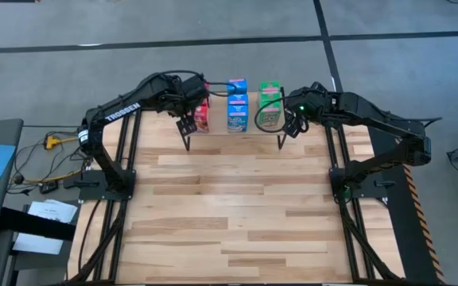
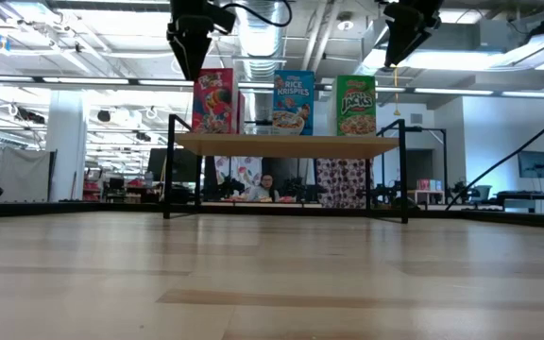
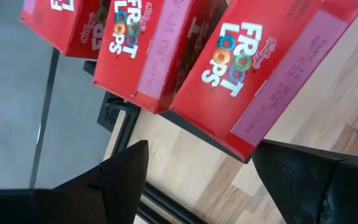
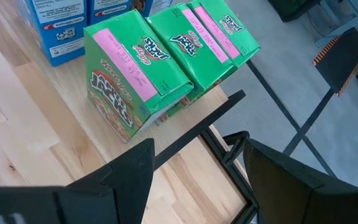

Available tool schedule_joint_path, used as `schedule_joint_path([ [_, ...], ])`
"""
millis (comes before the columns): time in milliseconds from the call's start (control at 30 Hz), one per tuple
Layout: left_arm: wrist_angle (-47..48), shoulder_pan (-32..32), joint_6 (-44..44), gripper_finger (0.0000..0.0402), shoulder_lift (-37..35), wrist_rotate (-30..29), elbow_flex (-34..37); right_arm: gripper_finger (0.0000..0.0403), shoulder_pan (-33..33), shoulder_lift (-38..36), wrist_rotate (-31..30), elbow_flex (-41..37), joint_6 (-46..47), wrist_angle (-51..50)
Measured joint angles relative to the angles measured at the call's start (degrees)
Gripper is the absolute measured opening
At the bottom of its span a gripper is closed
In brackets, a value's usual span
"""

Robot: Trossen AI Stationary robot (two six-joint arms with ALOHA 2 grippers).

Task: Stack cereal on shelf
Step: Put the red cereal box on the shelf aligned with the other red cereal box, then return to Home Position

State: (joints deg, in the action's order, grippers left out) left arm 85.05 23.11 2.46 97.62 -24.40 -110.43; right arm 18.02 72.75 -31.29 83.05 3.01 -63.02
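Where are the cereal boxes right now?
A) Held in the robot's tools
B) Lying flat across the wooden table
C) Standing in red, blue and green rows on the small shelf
C: the red boxes, blue boxes and green boxes stand upright on the shelf.

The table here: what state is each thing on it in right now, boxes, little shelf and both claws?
Red cereal boxes: upright on the shelf, in a row.
Blue cereal boxes: upright on the shelf.
Green cereal boxes: upright on the shelf.
Shelf: standing, loaded.
Left end effector: open, empty.
Right end effector: open, empty.
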Motion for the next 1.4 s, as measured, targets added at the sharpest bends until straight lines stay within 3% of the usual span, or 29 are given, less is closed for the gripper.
schedule_joint_path([
  [700, 4.1, -1.7, -0.7, 0.0276, -0.1, -0.2, -6.3, 0.0269, 0.0, 0.0, 0.1, 0.0, 0.0, 0.0],
  [933, 4.1, -1.7, -2.9, 0.0276, -3.0, -0.2, -8.8, 0.0269, 0.5, -0.7, 6.9, 0.0, 0.2, 0.1],
  [1167, 3.3, -1.8, -6.8, 0.0276, -10.9, -0.1, -8.8, 0.0269, 0.8, -7.3, 7.7, -0.3, 0.4, 4.5],
  [1400, -2.6, -3.5, -8.6, 0.0276, -18.7, 0.1, -8.3, 0.0269, 0.8, -19.2, 13.3, -8.5, -1.3, 15.6],
])
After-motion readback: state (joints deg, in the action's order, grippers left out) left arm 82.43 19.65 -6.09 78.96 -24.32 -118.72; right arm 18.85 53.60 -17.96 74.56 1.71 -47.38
